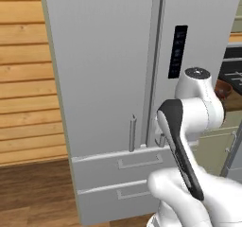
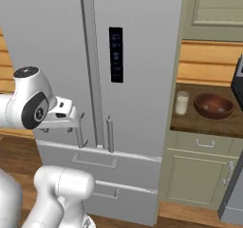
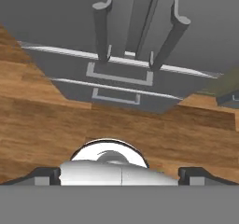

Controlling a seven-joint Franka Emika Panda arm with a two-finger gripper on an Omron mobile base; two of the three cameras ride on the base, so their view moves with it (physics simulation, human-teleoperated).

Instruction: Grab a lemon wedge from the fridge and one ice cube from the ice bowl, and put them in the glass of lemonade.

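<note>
Fridge (image 2: 142,80) opening is the step in hand, by my reading: both doors are shut, so the lemon wedge is presumably inside and out of sight. The gripper (image 3: 121,175) is spread wide and holds nothing; in the hand view its two tips stand far apart at the bottom, pointing down towards the floor, with the two door handles ahead at the top of the view. In the right base view the hand sits just beside the left handle (image 2: 79,129), near but seemingly not yet touching; the right handle (image 2: 110,134) is a little further off. Next move, I judge, calls for bringing the open jaws around one bar, closing on it, and pulling along the door's arc. The fridge is tall and grey, with a black display panel (image 2: 116,54) above the gripper and two drawers (image 1: 120,174) below it. Off to the gripper's right, well apart on a counter (image 2: 190,122), stand the glass (image 2: 182,103) and the brown ice bowl (image 2: 213,105), the glass just beside the bowl.
</note>
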